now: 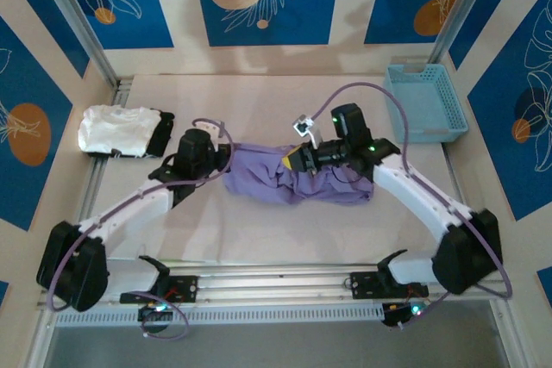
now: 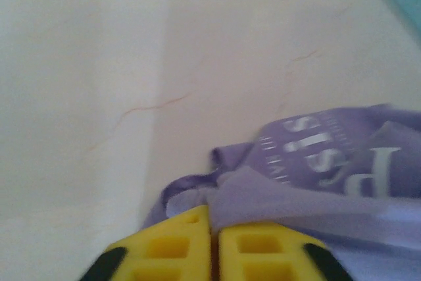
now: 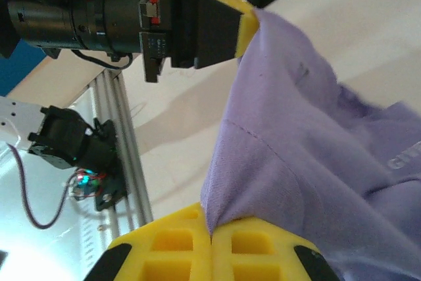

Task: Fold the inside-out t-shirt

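Your inside-out t-shirt lies bunched in a long heap in the middle of the bench, pale lettering showing on it. Your left tool is clenched on the shirt's left end. Your right tool is pinching a fold nearer the middle, and the cloth runs between the two. A folded white garment and a black garment sit at the far left, and a blue basket at the far right.

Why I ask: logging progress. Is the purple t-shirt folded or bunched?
Bunched, not folded: the t-shirt lies in a crumpled, wrinkled heap with uneven edges.
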